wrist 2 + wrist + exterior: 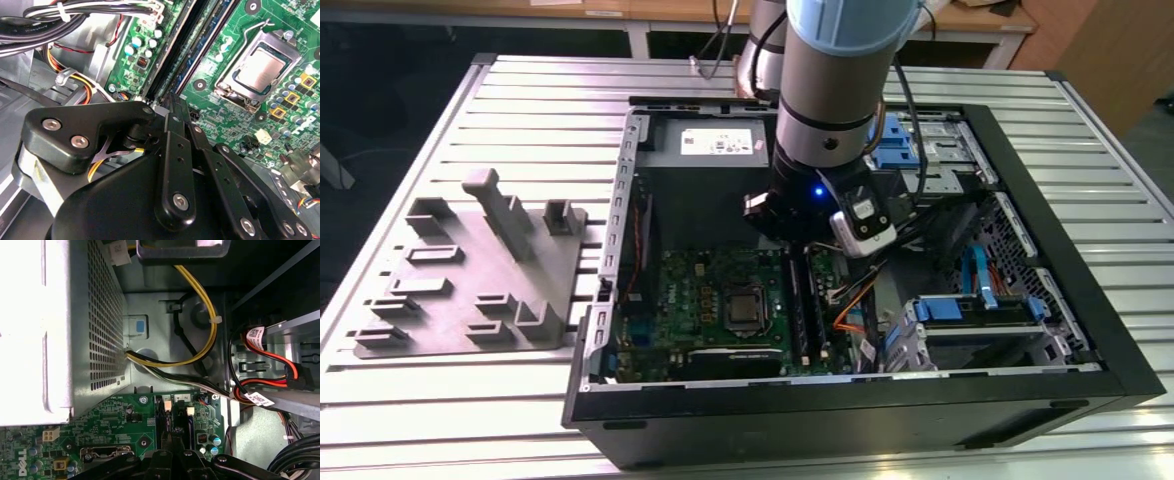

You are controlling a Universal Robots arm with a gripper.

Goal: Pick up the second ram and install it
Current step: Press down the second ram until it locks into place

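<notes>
The second ram (pixel 801 300), a dark narrow stick, stands edge-down along the motherboard (pixel 707 295) slots.

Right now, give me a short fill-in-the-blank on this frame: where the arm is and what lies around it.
1. The end effector sits inside the open computer ____.
2. It hangs over the long black memory slots of the ____ motherboard.
3. In the second wrist view, the metal-lidded processor socket shows on the ____.
4. Beside the case, a grey ____ rests on the table.

Missing words: case; green; motherboard; fixture
</notes>
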